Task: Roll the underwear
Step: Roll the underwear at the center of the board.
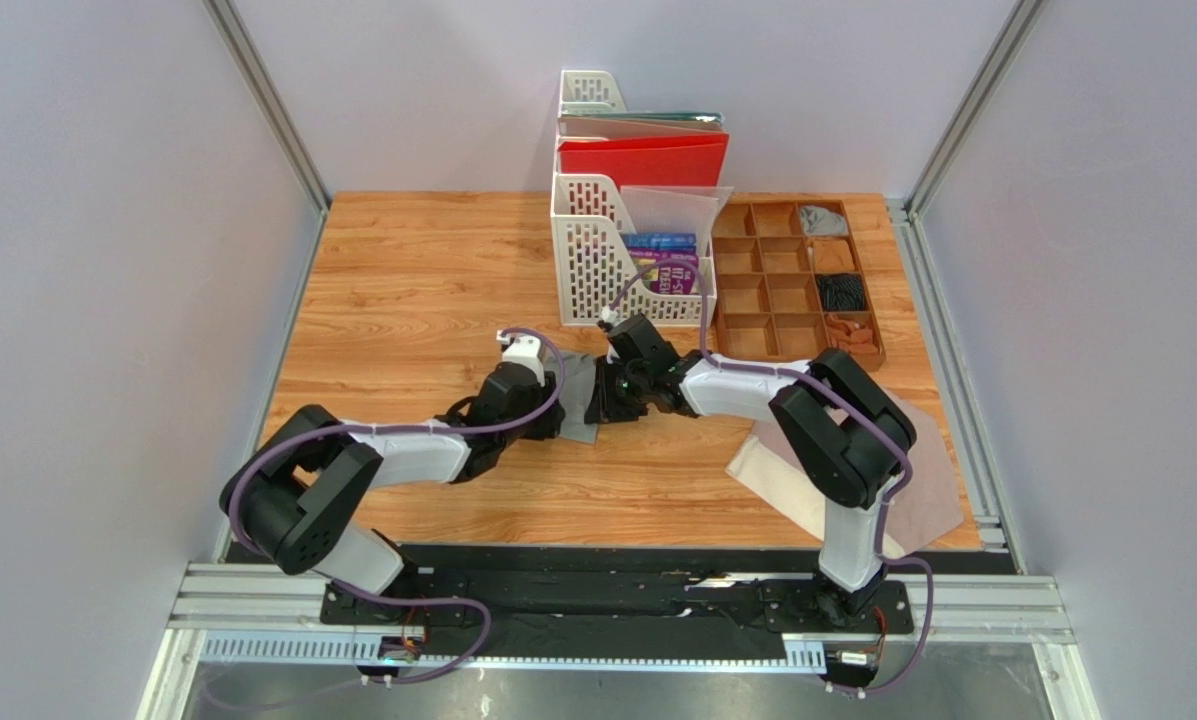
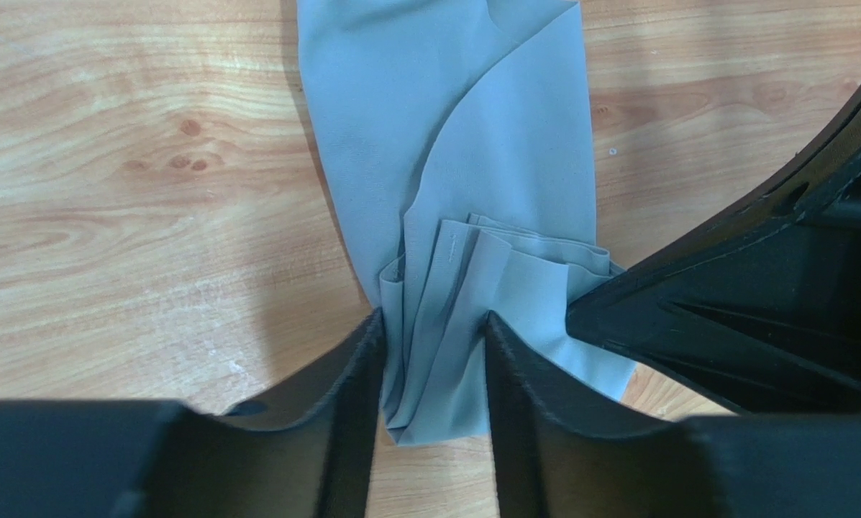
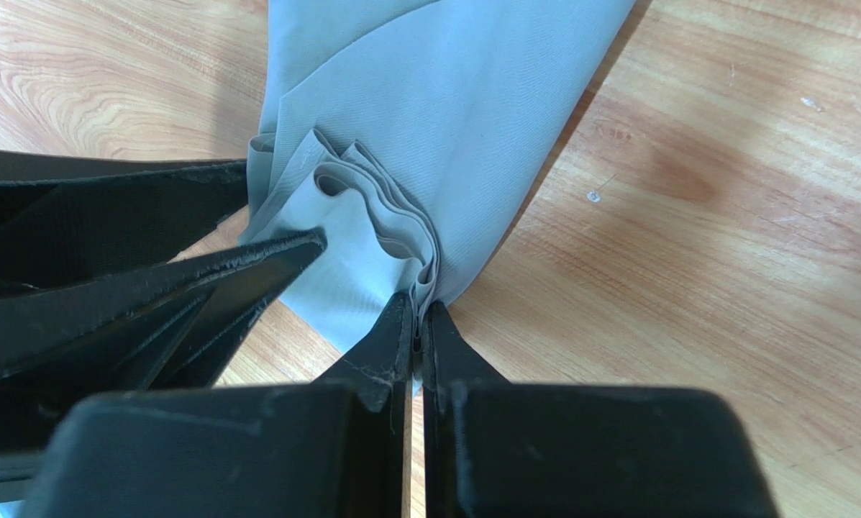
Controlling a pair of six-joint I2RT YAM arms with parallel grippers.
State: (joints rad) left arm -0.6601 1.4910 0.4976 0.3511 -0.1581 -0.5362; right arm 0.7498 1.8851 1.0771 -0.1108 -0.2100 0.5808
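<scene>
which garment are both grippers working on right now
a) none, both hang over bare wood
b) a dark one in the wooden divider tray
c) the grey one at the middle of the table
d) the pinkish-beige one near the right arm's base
c: both wrist views show the grey underwear, its folds bunched between the left gripper fingers and pinched by the shut right gripper.

Bright even overhead light, soft shadows, sharp pics (wrist foregrounds slightly blurred).

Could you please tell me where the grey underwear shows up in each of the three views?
Top external: grey underwear at table centre, between both grippers.
Left wrist: grey underwear runs from top centre down between the left gripper fingers.
Right wrist: grey underwear at top centre, pinched by right gripper.
Shared landmark: bunched folds.
</scene>
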